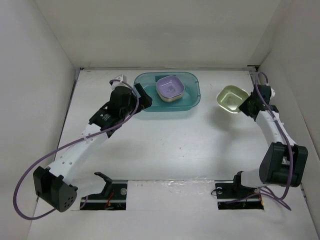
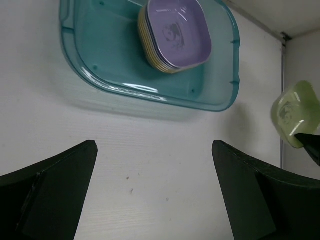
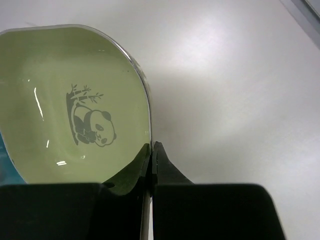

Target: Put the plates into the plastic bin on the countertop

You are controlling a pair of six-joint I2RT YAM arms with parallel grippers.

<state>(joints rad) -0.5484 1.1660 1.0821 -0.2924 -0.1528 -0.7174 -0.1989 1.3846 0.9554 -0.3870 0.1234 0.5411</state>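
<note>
Top external view: left gripper (image 1: 143,96) sits at nine o'clock of the plastic bin (image 1: 192,100), jaws spread wide and empty; the bin, at twelve o'clock on the countertop (image 1: 165,145), holds a plate stack (image 1: 170,88), lavender uppermost; at its three o'clock, outside it, right gripper (image 1: 246,106) pinches the green plate (image 1: 230,99) by its rim.

We note a white tabletop (image 1: 165,145), matte, boxed by plain white walls: left wall (image 1: 35,90), back wall (image 1: 160,30), right wall (image 1: 300,55). Light soft, even; shadows faint.
</note>
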